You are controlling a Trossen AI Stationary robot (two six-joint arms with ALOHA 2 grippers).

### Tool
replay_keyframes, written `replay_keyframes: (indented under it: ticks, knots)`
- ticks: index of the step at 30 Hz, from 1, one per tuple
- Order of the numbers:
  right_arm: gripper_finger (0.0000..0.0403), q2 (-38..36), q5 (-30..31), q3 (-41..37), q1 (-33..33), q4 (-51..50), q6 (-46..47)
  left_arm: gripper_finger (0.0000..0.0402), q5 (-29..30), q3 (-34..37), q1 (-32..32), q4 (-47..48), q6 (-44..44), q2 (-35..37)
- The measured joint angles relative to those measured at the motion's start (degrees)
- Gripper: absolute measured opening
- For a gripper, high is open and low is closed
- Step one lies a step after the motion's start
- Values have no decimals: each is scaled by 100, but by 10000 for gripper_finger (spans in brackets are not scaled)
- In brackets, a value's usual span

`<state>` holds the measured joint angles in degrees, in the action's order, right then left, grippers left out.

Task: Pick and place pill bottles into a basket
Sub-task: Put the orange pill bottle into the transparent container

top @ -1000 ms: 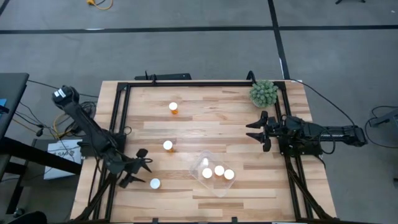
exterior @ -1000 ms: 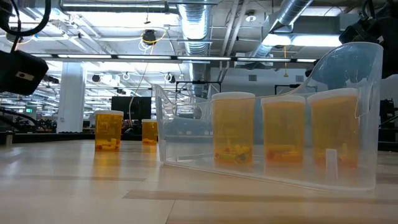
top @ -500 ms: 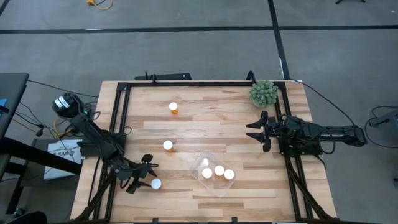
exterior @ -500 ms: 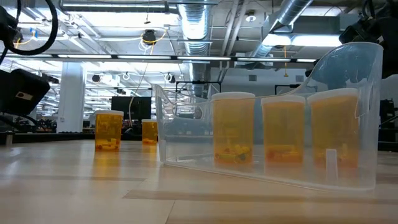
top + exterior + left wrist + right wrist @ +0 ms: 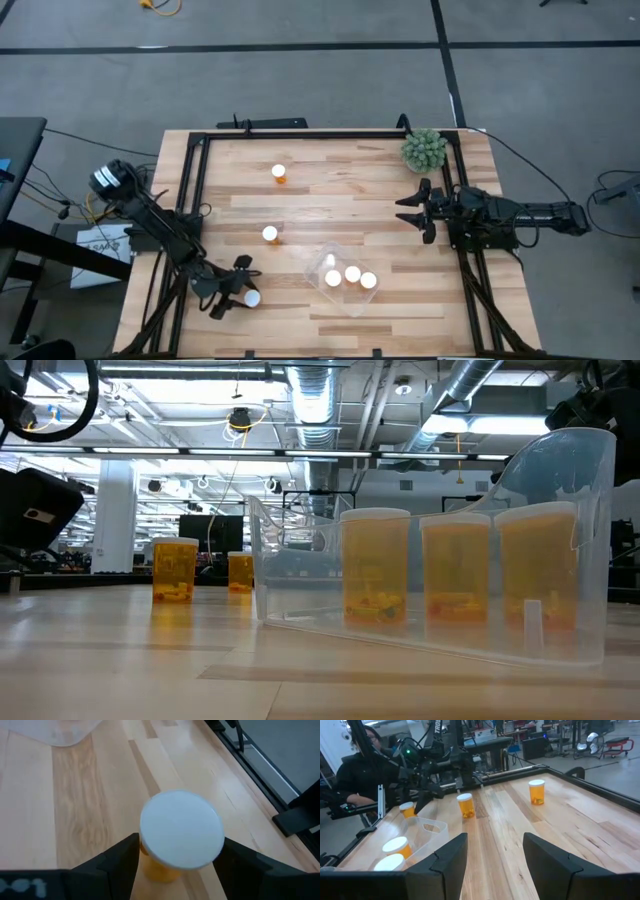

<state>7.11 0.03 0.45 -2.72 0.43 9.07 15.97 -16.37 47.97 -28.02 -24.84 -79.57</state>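
Six orange pill bottles with white caps show. Three stand in the clear basket (image 5: 322,266), also in the low view (image 5: 560,550). One stands at the far left (image 5: 279,173), one mid-table (image 5: 270,235), one near the front left (image 5: 251,298). My left gripper (image 5: 240,290) is open, and its fingers stand on either side of that front-left bottle (image 5: 181,836), just below its cap. My right gripper (image 5: 415,210) is open and empty at the table's right side, near the green plant ball (image 5: 424,150). My left gripper has one finger (image 5: 119,865) on each side of the upright front-left bottle, coming at a downward slant from the table's left. I cannot tell whether the fingers touch it. The bottle stands on the table.
A black metal frame (image 5: 195,170) runs around the table's edges. A person (image 5: 362,755) stands beyond the table's left side in the right wrist view. Bare wood lies between the basket and the far bottles.
My left gripper has gone toward the table's near edge and to the right, to the front-left bottle, so that its open fingers now stand around it. The bottles and the basket have stayed in place.
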Motion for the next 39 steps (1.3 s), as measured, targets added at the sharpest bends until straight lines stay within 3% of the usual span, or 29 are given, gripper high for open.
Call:
replay_keyframes:
  ticks: [11, 19, 23, 29, 39]
  knots:
    - [187, 0, 0, 0, 2, 0, -1, 223, 295, -180, -55, -11, -1, -190]
    - [185, 0, 0, 0, 0, 0, 0, 170, 277, -180, -266, -183, -37, -190]
    - [185, 0, 0, 0, -1, 0, 1, 166, 267, -180, -435, -332, 0, -190]
    - [187, 0, 0, 0, 2, -1, 1, 185, 243, -295, -966, -668, 206, -190]
    - [187, 0, -1, 0, 1, 0, 1, 179, 54, -1291, -2183, -608, 1396, -190]
